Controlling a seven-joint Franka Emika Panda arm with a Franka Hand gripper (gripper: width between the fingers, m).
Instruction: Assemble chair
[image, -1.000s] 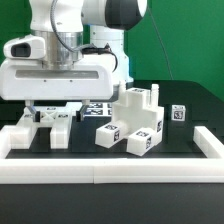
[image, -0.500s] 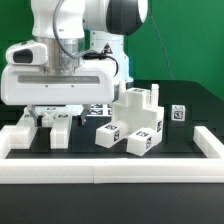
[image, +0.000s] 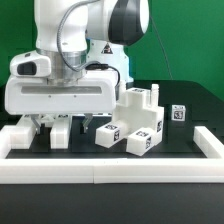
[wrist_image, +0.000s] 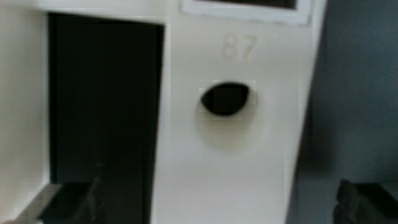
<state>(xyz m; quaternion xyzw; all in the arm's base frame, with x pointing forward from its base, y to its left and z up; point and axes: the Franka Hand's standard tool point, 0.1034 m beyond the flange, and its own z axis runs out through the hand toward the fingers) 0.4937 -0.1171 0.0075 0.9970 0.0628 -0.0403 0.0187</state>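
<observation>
The arm (image: 75, 30) is bent low over the table (image: 200, 118) at the exterior view's left. Its big white wrist block leaves both gripper (image: 45, 120) fingers showing below it. In the wrist view the two dark fingertips (wrist_image: 71, 200) are spread apart, one on each side of a white slotted panel (wrist_image: 231, 130). The panel has a round hole with a faint "87" above it. Dark gaps show between the tips and the panel, so the gripper is clamped on nothing.

From outside, white parts (image: 60, 133) lie on the table right under the wrist block, just behind the rail (image: 110, 172); I cannot tell which of them is the panel. A blocky cluster (image: 135, 125) of tagged chair parts sits just beside them, toward the exterior view's right. A small tagged cube (image: 179, 113) stands apart, farther right.
</observation>
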